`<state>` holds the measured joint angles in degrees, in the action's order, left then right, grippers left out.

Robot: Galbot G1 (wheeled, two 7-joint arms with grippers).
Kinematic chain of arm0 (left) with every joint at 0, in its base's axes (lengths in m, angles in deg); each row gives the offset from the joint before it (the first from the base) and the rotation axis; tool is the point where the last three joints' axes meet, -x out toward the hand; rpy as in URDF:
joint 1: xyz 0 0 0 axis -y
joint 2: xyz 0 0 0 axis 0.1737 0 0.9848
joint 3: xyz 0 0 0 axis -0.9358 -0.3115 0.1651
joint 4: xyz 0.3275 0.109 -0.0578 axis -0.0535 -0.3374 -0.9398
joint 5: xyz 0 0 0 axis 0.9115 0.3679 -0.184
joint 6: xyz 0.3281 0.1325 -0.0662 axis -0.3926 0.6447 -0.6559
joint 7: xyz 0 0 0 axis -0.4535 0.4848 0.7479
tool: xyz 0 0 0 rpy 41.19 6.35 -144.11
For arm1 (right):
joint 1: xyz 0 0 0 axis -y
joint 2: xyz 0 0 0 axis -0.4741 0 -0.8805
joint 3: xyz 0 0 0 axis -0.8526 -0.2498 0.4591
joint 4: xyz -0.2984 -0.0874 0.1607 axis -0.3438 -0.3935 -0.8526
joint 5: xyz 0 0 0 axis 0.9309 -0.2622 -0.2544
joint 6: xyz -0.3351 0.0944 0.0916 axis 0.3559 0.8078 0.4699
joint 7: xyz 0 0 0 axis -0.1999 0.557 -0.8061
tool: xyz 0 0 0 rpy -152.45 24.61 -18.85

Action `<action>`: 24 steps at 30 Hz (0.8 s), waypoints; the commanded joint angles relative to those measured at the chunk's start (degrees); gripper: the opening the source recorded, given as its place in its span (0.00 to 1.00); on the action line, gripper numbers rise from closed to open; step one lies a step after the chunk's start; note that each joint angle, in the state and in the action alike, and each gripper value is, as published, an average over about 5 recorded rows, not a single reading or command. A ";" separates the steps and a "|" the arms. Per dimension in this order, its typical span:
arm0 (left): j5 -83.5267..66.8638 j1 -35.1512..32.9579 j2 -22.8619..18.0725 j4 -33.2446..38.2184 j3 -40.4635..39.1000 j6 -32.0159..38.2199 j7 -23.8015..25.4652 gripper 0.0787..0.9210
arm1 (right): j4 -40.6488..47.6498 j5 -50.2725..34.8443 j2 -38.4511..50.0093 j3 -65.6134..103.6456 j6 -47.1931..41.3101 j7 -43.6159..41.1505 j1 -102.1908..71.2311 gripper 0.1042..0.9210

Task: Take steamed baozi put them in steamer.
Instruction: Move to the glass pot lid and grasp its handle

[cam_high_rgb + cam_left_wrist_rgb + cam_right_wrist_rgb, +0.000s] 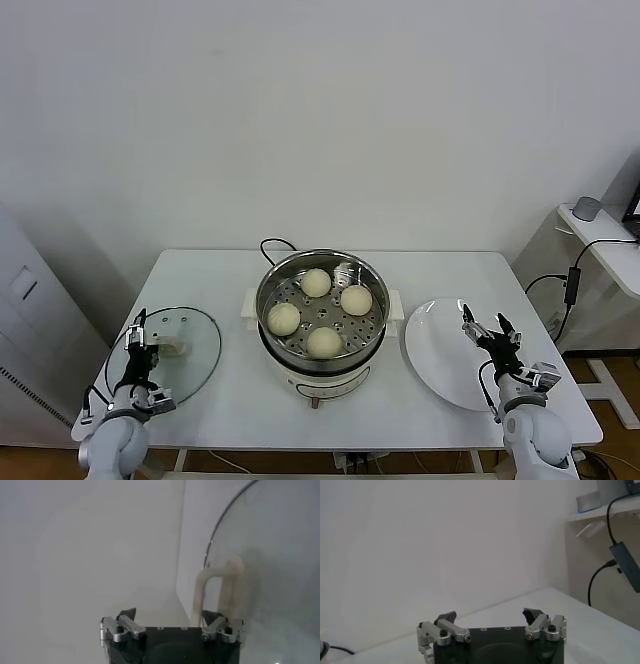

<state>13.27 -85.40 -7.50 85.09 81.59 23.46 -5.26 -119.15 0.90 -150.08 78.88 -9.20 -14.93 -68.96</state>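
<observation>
**A:** Where are your buns?

**B:** All four buns (321,313) sit inside the steamer (320,330) at the middle of the table (430,270), one toward the back, one toward the right edge, one toward the left, one toward the front. The steamer's black cord (272,245) curls off behind it; you lose its far end against the pot.

**A:** And your grippers?

**B:** Your left gripper (138,342) hangs near the front left corner, fingers spread, over the glass lid (190,345). In the left wrist view the lid's cream handle (212,592) stands just beyond one finger, and the lid runs out of frame. Your right gripper (488,330) is near the front right corner, fingers apart, over the white plate (435,345), partly hiding its right rim.
</observation>
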 commanded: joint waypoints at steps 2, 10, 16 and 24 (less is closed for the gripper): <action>-0.08 1.66 -0.24 -2.20 -0.19 -0.16 -0.26 0.88 | 0.07 0.06 -0.19 -0.06 0.06 -0.03 -0.01 0.88; 0.88 2.03 0.15 -4.37 0.13 0.78 -0.32 0.79 | 0.08 0.07 -0.02 0.02 0.17 -0.06 -0.25 0.88; 1.77 1.69 0.46 -5.56 0.58 1.93 -0.48 0.59 | 0.07 0.11 -0.02 0.01 0.29 -0.09 -0.41 0.88; 2.24 1.58 0.49 -5.81 0.88 2.31 -0.73 0.31 | -0.26 0.19 -0.02 0.07 0.35 -0.08 -0.54 0.88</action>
<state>15.07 -83.94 -7.05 80.09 82.37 25.40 -5.86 -119.26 1.07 -150.10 78.89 -8.89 -15.04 -69.46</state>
